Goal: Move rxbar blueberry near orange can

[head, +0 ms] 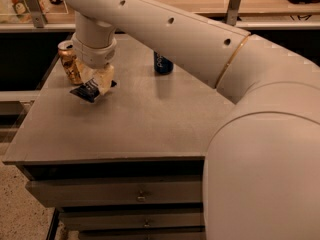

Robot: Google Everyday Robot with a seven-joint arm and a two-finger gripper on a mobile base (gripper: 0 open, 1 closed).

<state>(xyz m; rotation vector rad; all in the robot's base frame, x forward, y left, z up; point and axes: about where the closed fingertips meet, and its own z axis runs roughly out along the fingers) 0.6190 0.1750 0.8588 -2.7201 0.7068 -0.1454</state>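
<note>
The orange can [69,62] stands upright at the far left of the grey table [140,119]. The rxbar blueberry [88,90], a flat dark navy bar with pale lettering, is tilted just right of the can, low over the tabletop. My gripper [99,85] reaches down from above and is shut on the bar, its pale fingers [104,81] clamped on the bar's right end. The bar's left end points toward the table's left edge. The can's right side is partly hidden by my wrist.
A dark blue can [162,63] stands upright at the back middle of the table, partly behind my arm. My large white arm [260,134] fills the right side. Drawers [140,194] sit below the table's front edge. A railing and shelf run behind.
</note>
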